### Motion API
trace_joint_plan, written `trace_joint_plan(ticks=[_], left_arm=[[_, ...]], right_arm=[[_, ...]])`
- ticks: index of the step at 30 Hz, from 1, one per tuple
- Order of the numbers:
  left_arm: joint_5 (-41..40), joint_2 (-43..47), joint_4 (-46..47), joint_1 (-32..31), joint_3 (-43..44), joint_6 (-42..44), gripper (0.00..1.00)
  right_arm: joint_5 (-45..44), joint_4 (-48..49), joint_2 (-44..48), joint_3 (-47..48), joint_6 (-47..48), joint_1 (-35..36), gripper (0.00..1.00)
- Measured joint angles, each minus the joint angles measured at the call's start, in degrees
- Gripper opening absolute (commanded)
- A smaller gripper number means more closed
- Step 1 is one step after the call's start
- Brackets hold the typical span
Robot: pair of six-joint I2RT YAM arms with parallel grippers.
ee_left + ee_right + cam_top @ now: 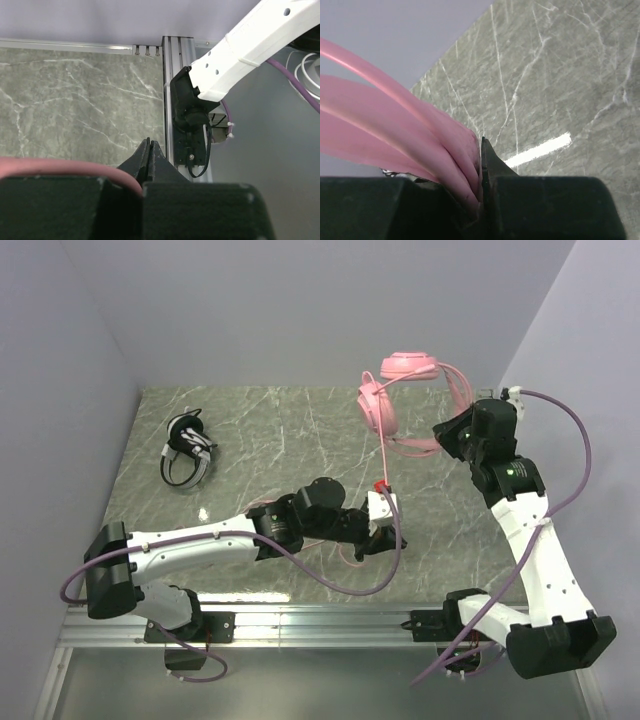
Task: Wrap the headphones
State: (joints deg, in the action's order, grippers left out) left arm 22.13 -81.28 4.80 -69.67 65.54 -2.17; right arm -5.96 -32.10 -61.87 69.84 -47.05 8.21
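Wrapping seems half done: the black-and-white headset lies far left, no loose cable showing; the right gripper pinches the raised pink headset, and the left gripper, pressed together, meets its unwound pink cable.

**Pink headset escapes the wrist cameras**
Its bands run off the right wrist view's left edge, earcups unseen; the pink cable is a blur, cut off in the left wrist view; overhead, the cable of the black-and-white headset is too small to trace.

light: bright, even | shadows: soft | glare: white streak on table (right wrist view) | blur: close foregrounds
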Motion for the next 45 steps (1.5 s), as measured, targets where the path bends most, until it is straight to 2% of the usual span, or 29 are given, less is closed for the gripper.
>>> trace_joint_plan(ticks=[8,20,27,35,40,45], left_arm=[[1.2,0.0,-1.1,-1.6,0.2,0.1,0.0],[-0.6,-1.5,-7.0,-3.1,3.6,1.6,0.0],[1.0,-2.2,-6.8,-3.1,3.6,-1.0,0.0],[-0.5,-4.6,1.5,-2.6,2.4,-12.6,0.0],[6.4,-7.2,10.4,1.5,-0.5,-25.4,0.0],[9.3,-8.0,18.4,4.2,-6.2,-35.7,0.01]], right_arm=[[0.4,1.3,-1.4,0.0,0.7,-3.2,0.0],[1.3,3.1,-1.4,-2.9,2.8,-4.0,0.0],[7.2,3.4,-1.1,-3.9,3.1,-12.9,0.0],[11.1,3.9,-1.7,-1.5,2.8,-15.5,0.0],[12.8,4.7,-1.6,-1.5,1.6,-17.0,0.0],[13.2,4.4,-1.4,-1.4,1.3,-17.6,0.0]])
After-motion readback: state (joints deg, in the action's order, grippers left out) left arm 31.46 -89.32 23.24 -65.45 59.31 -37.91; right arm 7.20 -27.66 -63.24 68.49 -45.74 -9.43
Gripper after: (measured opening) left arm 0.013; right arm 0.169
